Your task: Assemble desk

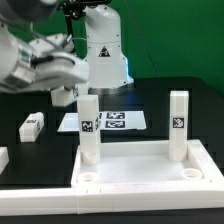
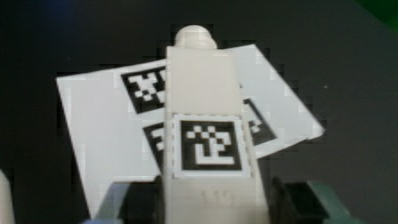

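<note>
Grips the first leg [image 1: 88,128] in the gripper [image 2: 212,203], fingers [image 2: 121,205] set narrow against two opposite sides of it, with its black-and-white tag facing the wrist camera. Holds it lifted above the table; another leg stands upright at the far corner of the tabletop [image 1: 140,186] on the exterior view's left, foot down inside the raised rim; cannot tell whether it sits fully in a socket. Shows the second leg [image 1: 178,122] upright at the tabletop's far corner on the exterior view's right, apart from the gripper. Shows round sockets [image 1: 88,176] in the tabletop's two near corners. Shows the third leg [image 1: 32,124] lying flat on the black table [image 1: 200,110], well apart from the tabletop toward the exterior view's left. Shows the marker board [image 1: 108,121] lying flat just beyond the tabletop's far rim, between the two upright legs and behind them
</note>
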{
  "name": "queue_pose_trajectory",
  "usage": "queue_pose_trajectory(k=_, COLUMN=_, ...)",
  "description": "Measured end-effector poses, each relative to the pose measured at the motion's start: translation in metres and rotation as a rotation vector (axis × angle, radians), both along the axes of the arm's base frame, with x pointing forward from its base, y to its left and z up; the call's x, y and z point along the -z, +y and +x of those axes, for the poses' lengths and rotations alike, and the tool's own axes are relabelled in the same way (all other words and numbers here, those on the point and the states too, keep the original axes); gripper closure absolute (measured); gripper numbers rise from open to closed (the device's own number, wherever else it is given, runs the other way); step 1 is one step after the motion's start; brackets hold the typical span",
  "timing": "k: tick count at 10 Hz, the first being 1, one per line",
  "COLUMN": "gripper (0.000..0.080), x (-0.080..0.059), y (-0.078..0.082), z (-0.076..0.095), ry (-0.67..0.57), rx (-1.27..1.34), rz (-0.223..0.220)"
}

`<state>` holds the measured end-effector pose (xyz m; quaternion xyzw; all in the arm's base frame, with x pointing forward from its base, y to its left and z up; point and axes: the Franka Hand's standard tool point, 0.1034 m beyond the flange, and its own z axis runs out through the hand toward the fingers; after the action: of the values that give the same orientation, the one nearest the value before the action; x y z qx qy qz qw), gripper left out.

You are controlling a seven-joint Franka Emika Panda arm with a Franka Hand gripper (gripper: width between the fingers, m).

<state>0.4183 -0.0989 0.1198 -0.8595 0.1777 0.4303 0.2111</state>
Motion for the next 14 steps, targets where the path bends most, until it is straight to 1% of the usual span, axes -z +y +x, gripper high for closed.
queue_pose_trajectory(k=1, gripper=0.0515, x=-0.016, y=0.011, z=0.003, ry=-0.013, rx=0.0, rz=-0.016)
queue_pose_trajectory(k=2, gripper=0.0515, x=-0.031, y=0.033, z=0.01, ry=-0.054, rx=0.045, rz=-0.072)
queue_pose_trajectory(k=3, gripper=0.0515, x=-0.037, y=0.055, z=0.019, ry=-0.079, rx=0.112, rz=-0.143)
queue_pose_trajectory(k=4, gripper=0.0515, x=-0.037, y=0.071, z=0.028, ry=-0.155, rx=0.106, rz=-0.169)
queue_pose_trajectory(k=5, gripper=0.0515, x=-0.037, y=0.067, z=0.028, ry=-0.223, rx=0.114, rz=-0.187)
queue_pose_trajectory(k=6, gripper=0.0515, x=-0.037, y=0.065, z=0.031, ry=-0.287, rx=0.137, rz=-0.222)
queue_pose_trajectory(k=8, gripper=0.0515, x=-0.038, y=0.07, z=0.035, ry=-0.392, rx=0.146, rz=-0.268)
queue_pose_trajectory(k=9, gripper=0.0515, x=-0.039, y=0.079, z=0.05, ry=-0.444, rx=0.175, rz=-0.329)
queue_pose_trajectory(k=10, gripper=0.0515, x=-0.05, y=0.092, z=0.065, ry=-0.518, rx=0.17, rz=-0.353)
queue_pose_trajectory(k=11, gripper=0.0515, x=-0.063, y=0.097, z=0.079, ry=-0.566, rx=0.153, rz=-0.368)
queue_pose_trajectory(k=12, gripper=0.0515, x=-0.076, y=0.095, z=0.092, ry=-0.644, rx=0.171, rz=-0.4)
queue_pose_trajectory(k=13, gripper=0.0515, x=-0.082, y=0.09, z=0.091, ry=-0.695, rx=0.218, rz=-0.428)
queue_pose_trajectory(k=14, gripper=0.0515, x=-0.08, y=0.089, z=0.09, ry=-0.74, rx=0.232, rz=-0.452)
